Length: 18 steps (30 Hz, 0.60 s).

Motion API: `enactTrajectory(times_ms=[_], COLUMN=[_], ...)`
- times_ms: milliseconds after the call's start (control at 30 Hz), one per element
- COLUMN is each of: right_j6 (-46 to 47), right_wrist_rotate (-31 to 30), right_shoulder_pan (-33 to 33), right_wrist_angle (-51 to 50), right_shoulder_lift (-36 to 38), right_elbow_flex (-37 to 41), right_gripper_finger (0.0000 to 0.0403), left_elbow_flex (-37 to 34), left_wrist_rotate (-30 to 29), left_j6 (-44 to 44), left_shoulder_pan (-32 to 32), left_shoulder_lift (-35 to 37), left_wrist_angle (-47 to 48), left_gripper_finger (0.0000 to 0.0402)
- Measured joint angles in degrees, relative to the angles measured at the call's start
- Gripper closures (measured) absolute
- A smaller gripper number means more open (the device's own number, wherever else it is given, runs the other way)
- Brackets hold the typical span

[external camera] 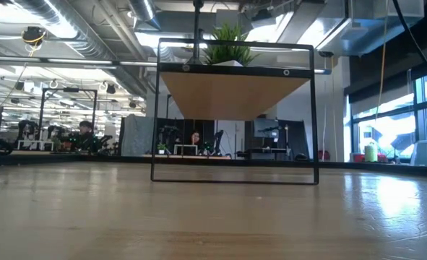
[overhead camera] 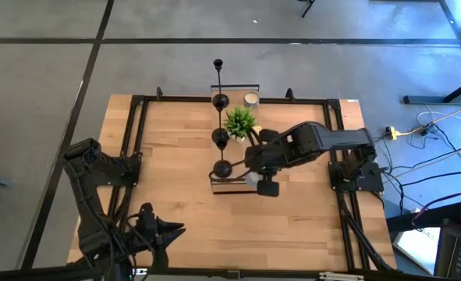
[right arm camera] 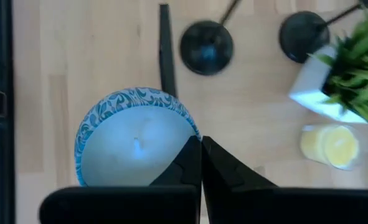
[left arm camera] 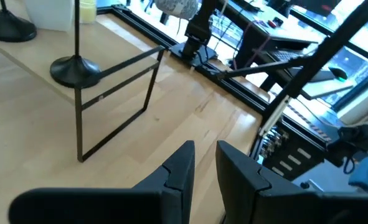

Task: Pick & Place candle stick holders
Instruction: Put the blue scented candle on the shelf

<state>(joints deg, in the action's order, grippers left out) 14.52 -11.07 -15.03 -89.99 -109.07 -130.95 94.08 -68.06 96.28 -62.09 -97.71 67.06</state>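
Three thin black metal candle stick holders stand upright in a row along the wooden shelf on a black wire frame, rods vertical. The right wrist view reveals a blue-patterned white candle held in the air by the right gripper, whose fingers are pressed together on the candle's rim. Beside the holders on the shelf sit a small green potted plant and a yellow candle. The left gripper waits well clear of the shelf, fingers slightly parted, empty.
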Motion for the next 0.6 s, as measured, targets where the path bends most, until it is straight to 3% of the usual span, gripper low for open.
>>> enactTrajectory(times_ms=[333, 600], right_j6=[-7.69, -12.2], right_wrist_rotate=[-2.87, -5.52], right_shoulder_pan=[2.73, 5.12], right_wrist_angle=[-0.06, -0.01], right_shoulder_lift=[6.94, 8.17], right_elbow_flex=[10.37, 18.77], right_gripper_finger=[0.0403, 0.0403], left_elbow_flex=[0.0, 0.0], left_wrist_rotate=[0.03, 0.53], left_j6=[-0.36, -0.39], left_shoulder_pan=[3.45, 6.05], left_shoulder_lift=[0.0, 0.0], left_wrist_angle=[-0.17, -0.91], left_gripper_finger=[0.0341, 0.0341])
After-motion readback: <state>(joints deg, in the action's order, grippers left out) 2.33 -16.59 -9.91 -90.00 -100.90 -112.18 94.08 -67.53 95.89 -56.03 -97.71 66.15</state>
